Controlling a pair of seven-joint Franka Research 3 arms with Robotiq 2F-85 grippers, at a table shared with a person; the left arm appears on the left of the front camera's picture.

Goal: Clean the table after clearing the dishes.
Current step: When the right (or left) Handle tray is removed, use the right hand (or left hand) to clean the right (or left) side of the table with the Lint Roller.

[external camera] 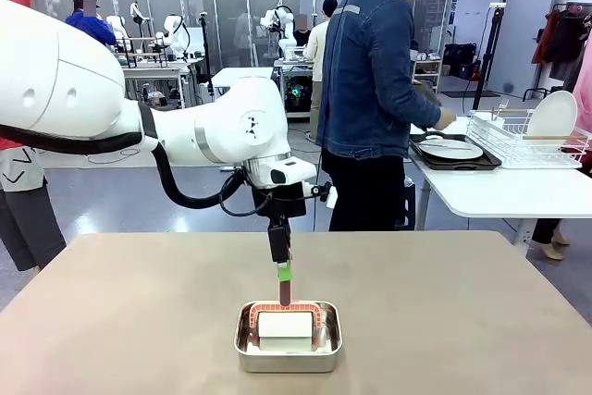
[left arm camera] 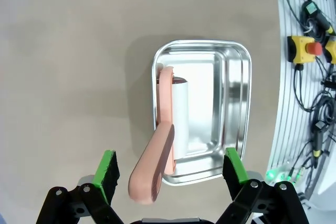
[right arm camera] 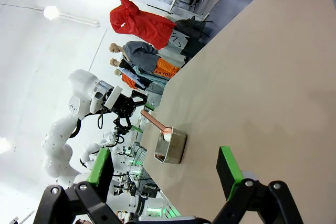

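The taupe table [external camera: 462, 302] carries a small steel pan [external camera: 288, 335] near its front middle. In the pan lies a white roller [left arm camera: 181, 114] whose salmon-pink handle [left arm camera: 153, 174] sticks up out of it. My left gripper [external camera: 282, 270] hangs straight above the pan, open. In the left wrist view the left gripper [left arm camera: 170, 162] has the handle between its green pads without touching them. My right gripper [right arm camera: 164, 169] is open and holds nothing, well off from the pan [right arm camera: 170, 146]. One white plate [external camera: 451, 148] lies on a dark tray on the side table; another plate [external camera: 552, 116] stands in the rack.
A person [external camera: 370, 90] in a denim jacket stands beyond the far edge, turned to the white side table [external camera: 499, 193], hands at the tray beside the wire rack [external camera: 518, 141]. A panel with cables and a red stop button [left arm camera: 313, 48] borders the table's near side.
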